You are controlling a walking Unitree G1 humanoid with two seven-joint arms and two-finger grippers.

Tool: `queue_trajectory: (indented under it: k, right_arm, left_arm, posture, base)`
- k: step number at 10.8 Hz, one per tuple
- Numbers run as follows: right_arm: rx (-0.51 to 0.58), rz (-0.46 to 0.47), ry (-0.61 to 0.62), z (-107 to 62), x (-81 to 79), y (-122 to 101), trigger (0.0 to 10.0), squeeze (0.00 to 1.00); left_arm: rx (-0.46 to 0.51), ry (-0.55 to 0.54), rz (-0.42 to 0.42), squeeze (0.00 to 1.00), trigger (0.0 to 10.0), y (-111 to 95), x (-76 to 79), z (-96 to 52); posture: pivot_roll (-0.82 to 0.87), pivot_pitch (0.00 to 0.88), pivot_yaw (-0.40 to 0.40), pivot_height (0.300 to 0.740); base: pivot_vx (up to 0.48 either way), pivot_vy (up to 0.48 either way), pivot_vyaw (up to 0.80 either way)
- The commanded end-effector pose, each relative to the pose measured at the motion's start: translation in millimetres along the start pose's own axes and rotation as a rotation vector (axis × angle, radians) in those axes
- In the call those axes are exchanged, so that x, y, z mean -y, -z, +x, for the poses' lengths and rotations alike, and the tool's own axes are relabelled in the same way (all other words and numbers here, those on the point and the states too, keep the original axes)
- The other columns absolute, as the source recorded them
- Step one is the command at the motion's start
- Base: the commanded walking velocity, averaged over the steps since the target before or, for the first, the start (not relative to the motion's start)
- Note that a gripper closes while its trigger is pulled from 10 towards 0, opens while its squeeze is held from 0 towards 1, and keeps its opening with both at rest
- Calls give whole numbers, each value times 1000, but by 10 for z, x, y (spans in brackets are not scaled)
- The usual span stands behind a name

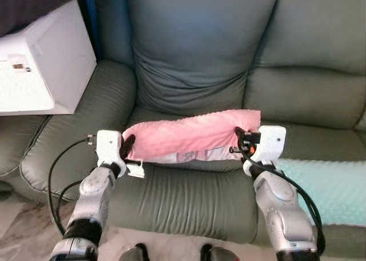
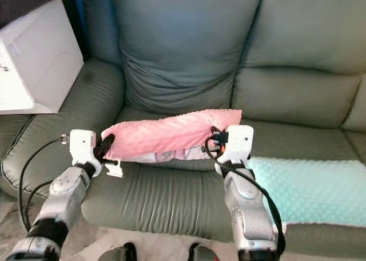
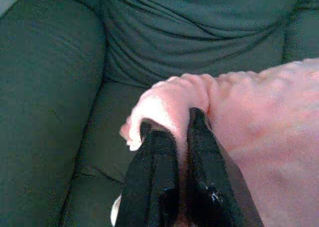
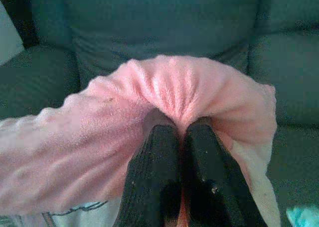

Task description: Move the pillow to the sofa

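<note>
Pillow (image 1: pixel 191 136) over sofa (image 1: pixel 194 60) seat, near edge. Left gripper (image 3: pixel 182 125), right gripper (image 4: pixel 182 130) each pinch thin fold of fabric — grip looks shallow, may slip; early release — pillow probably drops onto seat.

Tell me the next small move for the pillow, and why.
Probably lower both arms a little and then open the fingers. The pink pillow is pinched at one end by the left gripper and at the other by the right gripper, and it already sits over the sofa's seat cushion.
</note>
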State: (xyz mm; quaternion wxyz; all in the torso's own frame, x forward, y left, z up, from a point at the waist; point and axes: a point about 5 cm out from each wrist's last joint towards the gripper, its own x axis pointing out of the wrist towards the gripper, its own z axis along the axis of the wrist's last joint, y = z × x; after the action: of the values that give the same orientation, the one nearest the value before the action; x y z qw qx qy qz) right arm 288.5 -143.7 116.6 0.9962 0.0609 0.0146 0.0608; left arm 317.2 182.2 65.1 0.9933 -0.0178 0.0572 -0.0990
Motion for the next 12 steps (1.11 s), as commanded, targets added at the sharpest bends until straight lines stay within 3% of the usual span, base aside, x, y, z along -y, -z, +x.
queue_trajectory:
  k: [1,4,5,9,12]
  right_arm:
    - [13,3,2,-43,-26,4,10000,0]
    - [-31,-6,19,-63,-58,132,10000,0]
    - [-79,33,33,-59,11,228,10000,0]
    - [-251,29,14,76,290,586,10000,0]
    - [-271,14,25,274,421,571,10000,0]
  left_arm:
    - [-3,5,27,0,10000,49,-31,-74]
    - [-34,11,39,0,10000,99,-21,-55]
    - [-44,25,52,0,10000,108,28,-11]
    - [-97,-3,105,0,10000,46,100,222]
    - [-120,-81,89,0,10000,-45,84,333]
  posture:
    - [-106,285,16,740]
    - [-111,335,15,740]
    - [-112,353,13,740]
    - [-137,388,13,740]
    - [-139,400,16,740]
  base:
    - [0,0,0]
    - [0,0,0]
    - [0,0,0]
    - [0,0,0]
    - [0,0,0]
